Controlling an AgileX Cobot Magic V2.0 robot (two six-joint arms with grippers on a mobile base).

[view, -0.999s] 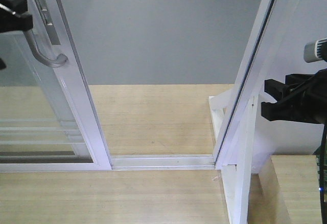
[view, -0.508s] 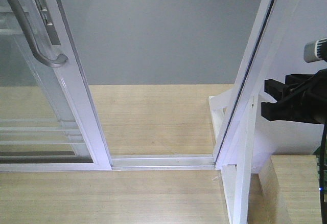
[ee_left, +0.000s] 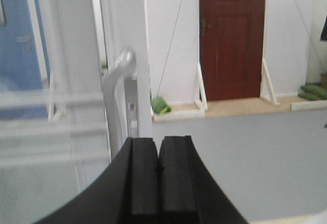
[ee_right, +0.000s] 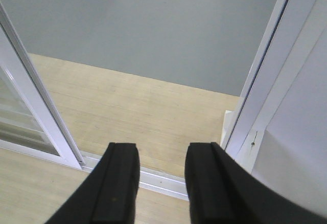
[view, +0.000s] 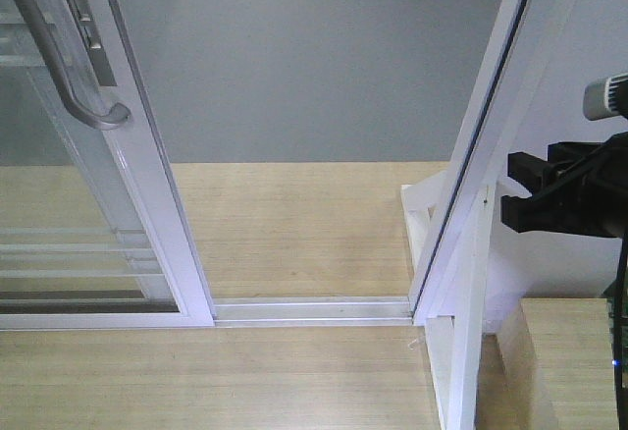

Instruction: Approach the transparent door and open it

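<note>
The transparent door (view: 147, 185) stands at the left of the front view, clear glass in a white frame with thin white bars low down. Its curved grey handle (view: 56, 57) and lock plate (view: 83, 18) show at the top left. A wide gap lies between the door and the white jamb (view: 491, 106). My left gripper (ee_left: 158, 144) is shut on nothing, just right of the handle (ee_left: 115, 86) and apart from it; the front view does not show it. My right gripper (ee_right: 162, 150) hangs open and empty over the floor track (ee_right: 158, 178), and it shows in the front view as right gripper (view: 508, 191).
The metal sliding track (view: 314, 309) crosses the wooden floor between door and jamb. Grey floor (view: 314, 67) lies beyond. A wooden box (view: 569, 361) stands low at the right. Far off are a red-brown door (ee_left: 232, 35) and white frames.
Two seconds ago my left gripper showed at the top left of the front view beside the handle; it has since left that view. Door and right arm have not moved.
</note>
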